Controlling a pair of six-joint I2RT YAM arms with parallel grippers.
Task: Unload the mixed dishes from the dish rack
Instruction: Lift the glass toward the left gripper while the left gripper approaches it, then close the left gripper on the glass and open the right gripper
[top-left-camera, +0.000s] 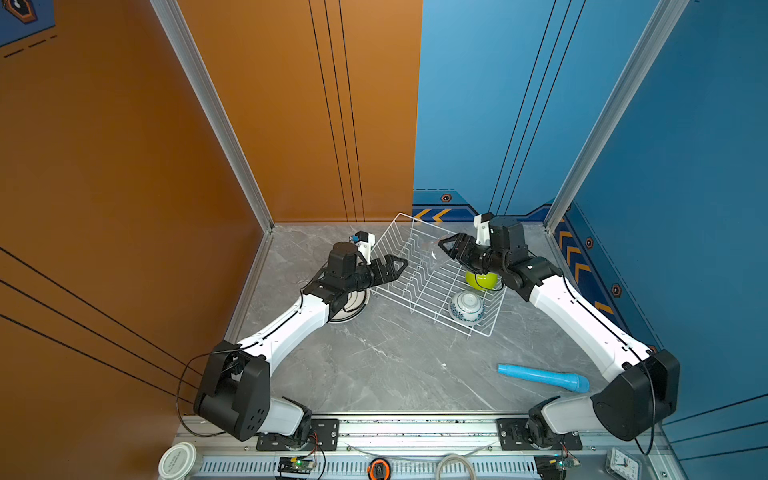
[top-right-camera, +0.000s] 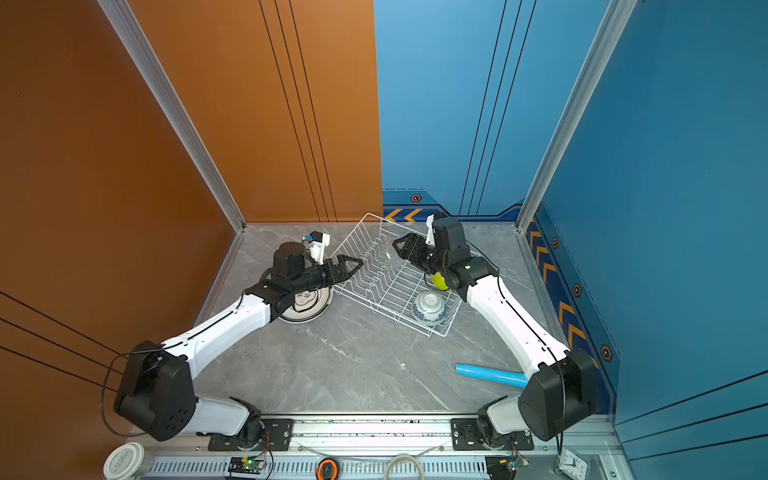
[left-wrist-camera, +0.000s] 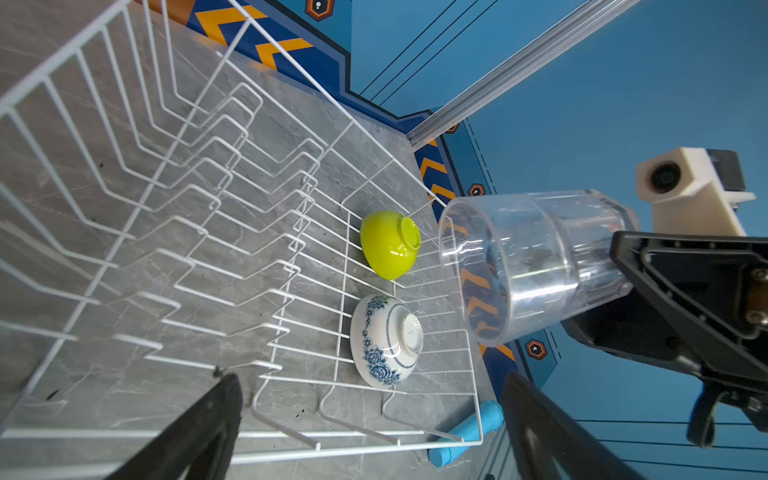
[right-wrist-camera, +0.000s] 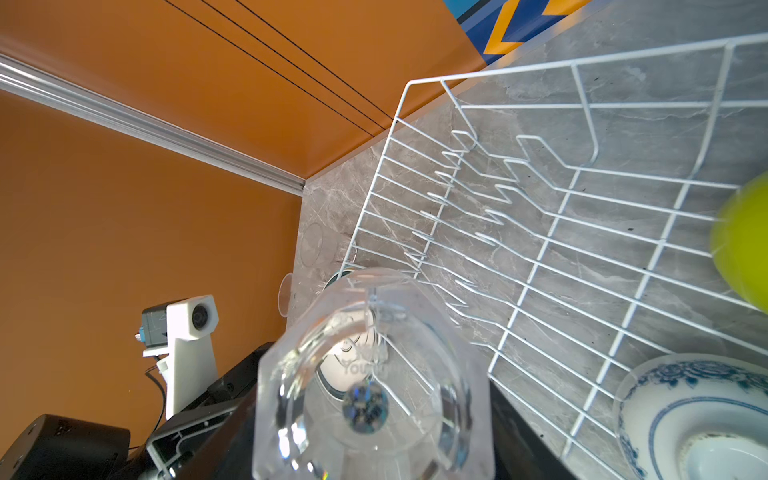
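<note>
right jaws gripping clear glass cup (left-wrist-camera: 528, 266), holding it sideways over dish rack (top-left-camera: 415, 257). left jaws gaping wide, empty, beside rack. Dark-rimmed plate (top-right-camera: 309, 303) already lying on table (top-left-camera: 374, 365). Lime-green bowl (left-wrist-camera: 388, 245) and patterned bowl (left-wrist-camera: 384, 340) still sitting upturned in rack. Cup showing clearly only in wrist views.

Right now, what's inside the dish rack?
In the dish rack: lime-green bowl and white-and-blue bowl, both upside down; divider slots bare. The right gripper's clear cup hides one corner.
</note>
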